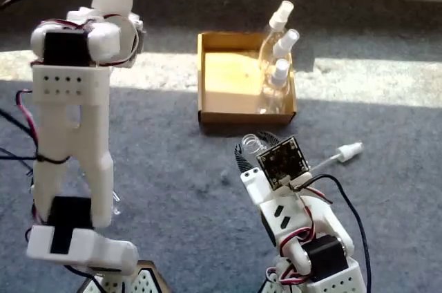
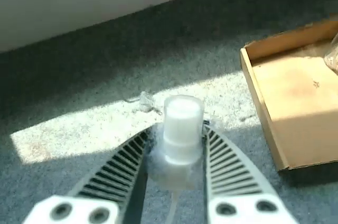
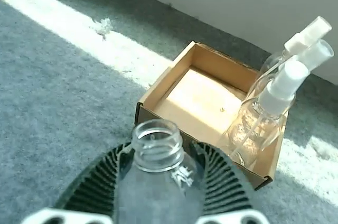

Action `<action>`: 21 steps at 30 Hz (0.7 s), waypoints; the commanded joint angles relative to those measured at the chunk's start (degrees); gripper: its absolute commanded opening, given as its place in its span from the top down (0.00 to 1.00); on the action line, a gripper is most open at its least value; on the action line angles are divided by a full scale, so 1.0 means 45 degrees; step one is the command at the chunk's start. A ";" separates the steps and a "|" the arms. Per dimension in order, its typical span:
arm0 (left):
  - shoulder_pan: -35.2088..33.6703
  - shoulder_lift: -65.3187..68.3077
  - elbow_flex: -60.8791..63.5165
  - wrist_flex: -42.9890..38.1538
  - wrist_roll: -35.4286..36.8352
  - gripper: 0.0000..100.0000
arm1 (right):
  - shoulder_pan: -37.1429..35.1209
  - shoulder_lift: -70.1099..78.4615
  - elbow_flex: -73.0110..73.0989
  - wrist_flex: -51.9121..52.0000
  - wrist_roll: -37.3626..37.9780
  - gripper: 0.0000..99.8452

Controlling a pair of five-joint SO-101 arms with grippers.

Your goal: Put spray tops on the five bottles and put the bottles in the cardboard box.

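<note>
My left gripper (image 2: 181,147) is shut on a white spray top (image 2: 182,123), held above the grey carpet; its tube hangs down between the fingers. My right gripper (image 3: 157,155) is shut on a clear open-necked bottle (image 3: 156,147), which stands upright just in front of the cardboard box (image 3: 158,94). From above, that bottle (image 1: 252,144) sits near the box's (image 1: 202,79) front edge. Three capped bottles (image 1: 277,65) lean together along the box's right side (image 3: 269,102). Another spray top (image 1: 349,150) lies on the carpet, right of the right arm.
The left arm (image 1: 72,120) rises tall across the left side of the high view. The box's left half (image 2: 296,92) is bare cardboard. A bit of white fluff (image 2: 141,100) lies on the sunlit carpet strip. A wall runs along the far edge.
</note>
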 commanded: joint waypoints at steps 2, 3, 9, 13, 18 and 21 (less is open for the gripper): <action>0.0440 -0.3038 -0.0420 0.0137 0.1387 0.99 | -0.0342 0.0166 -0.0654 -0.0654 -0.0156 1.00; 0.0674 -0.3389 -0.0400 0.0137 0.1465 0.99 | -0.0342 0.0459 -0.0674 -0.0654 -0.0352 1.00; 0.2256 -0.5636 0.0733 0.0606 0.1993 0.99 | -0.0342 0.4464 -0.2002 -0.1104 -0.1504 1.00; 0.2725 -0.7473 0.2432 0.0684 0.2579 0.99 | -0.0479 0.6339 -0.2725 -0.1299 -0.2227 1.00; 0.3292 -1.0403 0.5363 -0.0234 0.3634 0.99 | -0.1905 0.6007 -0.2725 -0.1377 -0.2090 0.99; 0.4347 -1.2357 0.7336 -0.1719 0.3692 0.99 | -0.2803 0.4816 -0.1963 -0.2159 -0.1348 1.00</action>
